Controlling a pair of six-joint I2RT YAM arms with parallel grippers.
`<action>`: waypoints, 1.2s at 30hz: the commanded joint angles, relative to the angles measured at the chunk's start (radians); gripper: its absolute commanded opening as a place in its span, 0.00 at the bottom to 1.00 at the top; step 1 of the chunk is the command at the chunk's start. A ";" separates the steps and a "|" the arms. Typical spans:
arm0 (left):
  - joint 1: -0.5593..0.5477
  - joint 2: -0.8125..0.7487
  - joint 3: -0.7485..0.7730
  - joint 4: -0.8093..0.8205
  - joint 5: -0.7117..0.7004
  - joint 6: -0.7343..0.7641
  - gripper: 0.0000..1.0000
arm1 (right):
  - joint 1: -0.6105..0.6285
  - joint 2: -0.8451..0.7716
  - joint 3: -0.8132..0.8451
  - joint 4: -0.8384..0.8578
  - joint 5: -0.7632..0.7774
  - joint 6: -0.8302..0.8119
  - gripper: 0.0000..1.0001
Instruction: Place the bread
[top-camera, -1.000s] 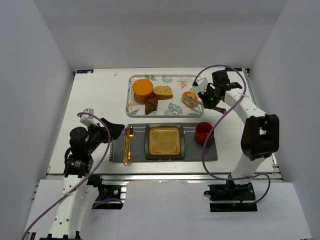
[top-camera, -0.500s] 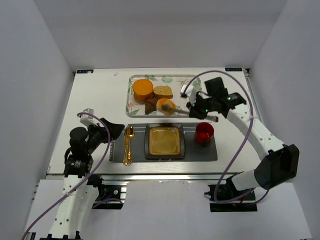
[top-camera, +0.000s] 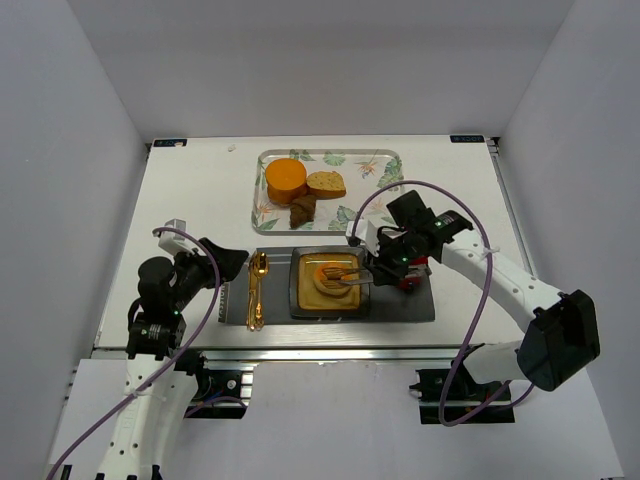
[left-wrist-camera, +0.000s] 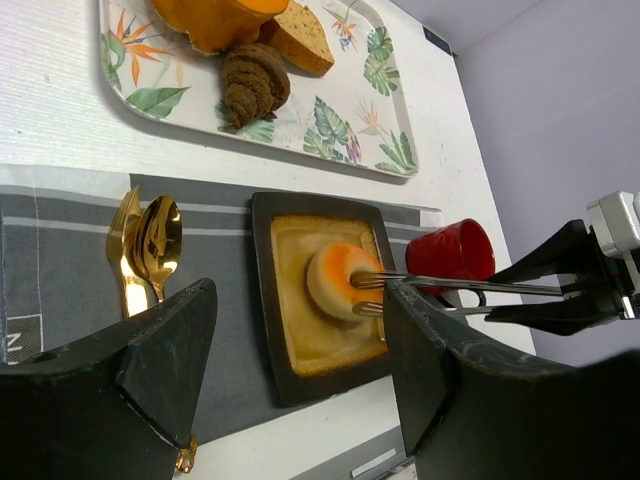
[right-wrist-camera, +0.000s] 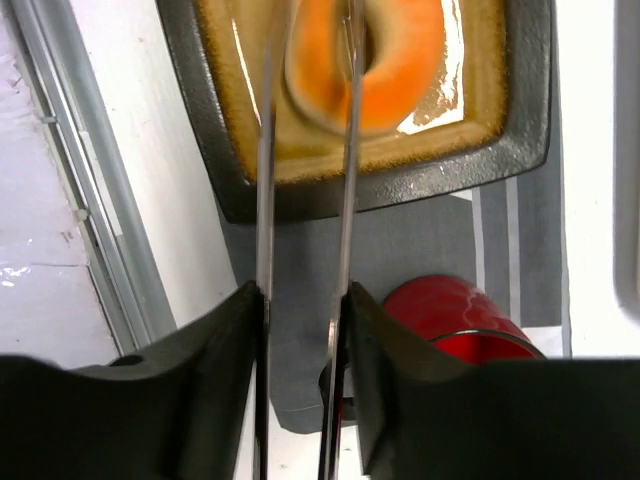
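Since a second ago the right pincer (top-camera: 380, 278) has swung in from the far right end of the tray (top-camera: 375, 215), and the doughnut (top-camera: 330, 272) it carried now lies on the square dark plate (top-camera: 294, 285). Nearest me, on the left, the left pincer (top-camera: 232, 265) hangs over the near-left part of the counter (top-camera: 190, 190), its jaws spread wide with nothing between them. Just beyond it a grey mat (top-camera: 400, 305) carries a gold spoon and fork (top-camera: 257, 290) at its left end, the plate in the middle and a red cup (left-wrist-camera: 455, 250) to the right. The right pincer reaches across the cup, and its two long metal prongs stand a little apart, straddling one side of the doughnut's ring; whether they pinch it I cannot tell. Farther back, well apart from the plate, the leaf-patterned tray holds the bread (top-camera: 326, 184), lying flat just beside an orange block (top-camera: 286, 180), with a dark brown chunk (top-camera: 303, 209) on the near side of both.
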 joint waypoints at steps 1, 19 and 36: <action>0.003 -0.004 0.022 -0.025 -0.016 0.006 0.77 | 0.007 -0.020 0.045 -0.008 -0.038 -0.027 0.46; 0.003 -0.015 0.022 -0.033 -0.020 0.005 0.77 | -0.114 0.084 0.262 0.176 0.031 0.085 0.42; 0.003 -0.014 0.023 -0.040 -0.034 0.005 0.77 | -0.123 0.402 0.412 0.436 0.223 -0.050 0.43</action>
